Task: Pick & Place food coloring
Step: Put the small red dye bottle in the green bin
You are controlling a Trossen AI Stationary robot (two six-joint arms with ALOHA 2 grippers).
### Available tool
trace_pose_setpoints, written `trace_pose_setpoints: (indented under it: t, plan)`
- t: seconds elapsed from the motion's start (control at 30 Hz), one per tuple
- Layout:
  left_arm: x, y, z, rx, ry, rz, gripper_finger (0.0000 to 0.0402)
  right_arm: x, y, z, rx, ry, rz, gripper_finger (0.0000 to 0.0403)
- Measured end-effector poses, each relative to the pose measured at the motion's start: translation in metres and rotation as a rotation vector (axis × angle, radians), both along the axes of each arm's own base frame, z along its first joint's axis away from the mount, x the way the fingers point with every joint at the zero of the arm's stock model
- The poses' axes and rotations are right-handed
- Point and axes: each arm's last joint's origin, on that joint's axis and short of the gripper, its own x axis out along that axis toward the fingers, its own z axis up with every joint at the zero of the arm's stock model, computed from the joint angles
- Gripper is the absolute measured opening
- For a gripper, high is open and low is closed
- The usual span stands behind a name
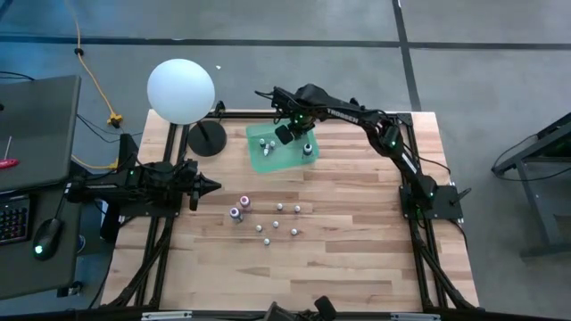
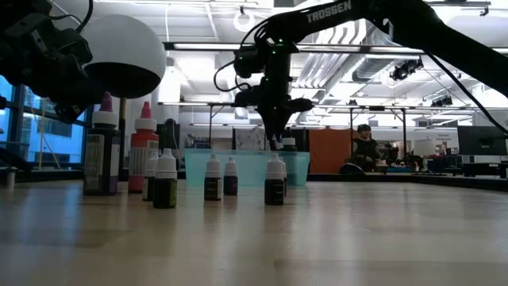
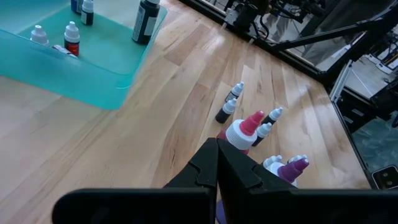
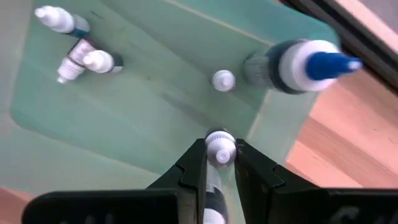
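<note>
Overhead, we note the right claw point(image 4: 220, 163) clenched on a small white-capped bottle point(image 4: 219, 149) of food coloring, fingers on either side just below the cap, held above the teal tray point(image 1: 268, 160). From table height the claw hangs over the tray with the bottle pointing down; we cannot tell whether the bottle's base touches the tray floor.

Inside the tray we count other bottles in the right wrist view: a larger dark bottle with a blue tip point(image 4: 298, 62) near one corner, a tiny white cap point(image 4: 223, 79) just beside it, and three small bottles point(image 4: 87, 61) close together toward the opposite side, at least one lying down.

Out on the wooden surface point(image 1: 357, 267), apart from the tray, sits a loose cluster of tiny white-capped bottles point(image 1: 278, 221). Beside them stand two bigger bottles, one with a red tip point(image 3: 245, 129) and one with a purple tip point(image 3: 293, 169).

The left claw point(image 1: 212, 186) waits at the left side of the surface, pointed toward the cluster, its fingers pressed together and holding nothing.

A big white globe point(image 1: 181, 90) on a dark round base point(image 1: 207, 139) stands near the tray at the far left corner. A person point(image 2: 363, 151) is seated in the room beyond the surface.
</note>
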Motion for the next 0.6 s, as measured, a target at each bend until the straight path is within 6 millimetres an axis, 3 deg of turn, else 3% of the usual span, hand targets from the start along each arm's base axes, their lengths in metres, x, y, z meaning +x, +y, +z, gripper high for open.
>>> trace_pose_setpoints:
  t: [0.6]
  plan:
    - [0.0000,0.0000,0.0000,0.000,0.000,0.000,0.0000,0.0053,-0.0089,-0.0063,-0.021,-0.051,-0.052,0.0058]
